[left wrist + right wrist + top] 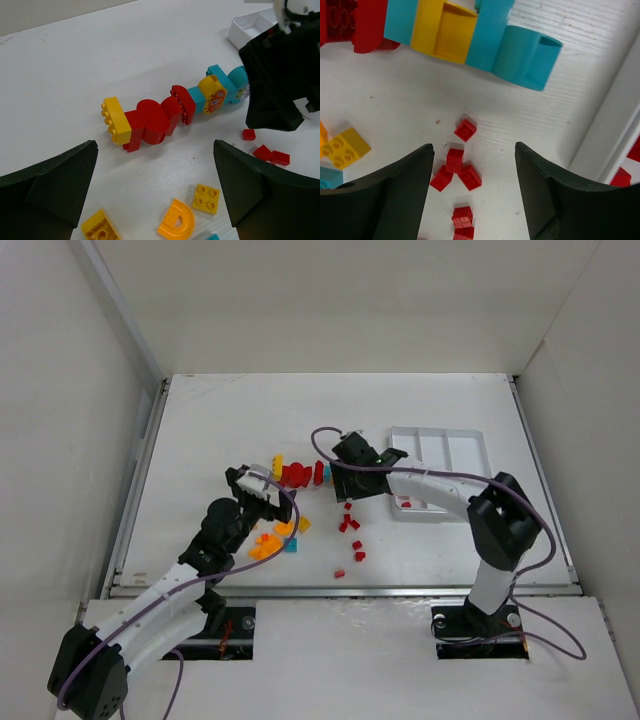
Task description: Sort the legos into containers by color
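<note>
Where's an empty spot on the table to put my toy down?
The far strip of table, behind the joined brick row and left of the white tray, is bare. The middle is crowded with orange bricks and little red bricks.

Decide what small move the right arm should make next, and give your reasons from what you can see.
Probably lower the right gripper onto the little red bricks and close on one. Its jaws stand open right above them with nothing held, they lie loose on the table, and the white tray beside it already holds red pieces.
</note>
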{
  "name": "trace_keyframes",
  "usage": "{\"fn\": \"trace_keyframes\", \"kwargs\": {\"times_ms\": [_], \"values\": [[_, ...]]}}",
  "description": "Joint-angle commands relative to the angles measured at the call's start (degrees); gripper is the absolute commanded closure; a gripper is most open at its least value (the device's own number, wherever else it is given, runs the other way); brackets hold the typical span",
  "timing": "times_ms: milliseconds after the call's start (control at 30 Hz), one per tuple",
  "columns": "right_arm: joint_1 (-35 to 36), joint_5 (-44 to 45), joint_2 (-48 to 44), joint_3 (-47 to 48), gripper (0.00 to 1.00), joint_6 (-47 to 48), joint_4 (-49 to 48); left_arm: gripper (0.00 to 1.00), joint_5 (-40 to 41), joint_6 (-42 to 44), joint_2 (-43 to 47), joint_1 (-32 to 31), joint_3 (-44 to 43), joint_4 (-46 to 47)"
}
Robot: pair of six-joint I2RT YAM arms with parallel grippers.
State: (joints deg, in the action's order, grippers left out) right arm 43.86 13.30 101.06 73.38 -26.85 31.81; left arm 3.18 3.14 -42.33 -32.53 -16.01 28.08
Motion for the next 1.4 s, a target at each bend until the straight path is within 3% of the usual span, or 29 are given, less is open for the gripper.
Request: {"fn": "trace_keyframes", "kwargs": {"times_ms": [0, 267, 533, 733, 1000, 1167, 1233, 1367], "values": [[2.28, 1.11, 2.20, 3.52, 0.29, 0.48, -3.69, 0.00, -1.24, 0.73, 1.63, -0.16, 0.72, 3.83], [2.29, 2.87, 9.77, 8.35, 0.36, 0.48, -0.96, 0.00, -1.25, 0.73, 1.63, -0.16, 0.72, 3.83], [2.29, 4.01, 11.00, 6.51, 0.41, -1.19, -0.35, 0.00, -1.77, 0.73, 2.16, -0.16, 0.72, 3.83], [2.29, 1.47, 10.48, 4.23, 0.50, -1.19, -0.96, 0.00, -1.77, 1.25, 2.16, -0.16, 1.24, 3.83], [2.29, 0.94, 10.39, 3.17, 0.49, -1.71, -1.49, 0.00, -1.77, 1.26, 2.16, -0.16, 1.24, 4.36], [2.29, 0.94, 10.92, 3.17, 0.67, -1.71, -2.02, 0.00, -1.77, 1.26, 2.16, -0.16, 1.24, 4.36], [2.29, 0.94, 10.30, 3.17, 0.82, -1.71, -2.02, 0.00, -1.77, 1.26, 2.16, -0.16, 1.24, 4.36], [2.29, 1.47, 8.38, 3.07, 0.94, -1.71, -1.40, 0.00, -1.77, 1.26, 2.16, -0.16, 1.24, 4.36]]}}
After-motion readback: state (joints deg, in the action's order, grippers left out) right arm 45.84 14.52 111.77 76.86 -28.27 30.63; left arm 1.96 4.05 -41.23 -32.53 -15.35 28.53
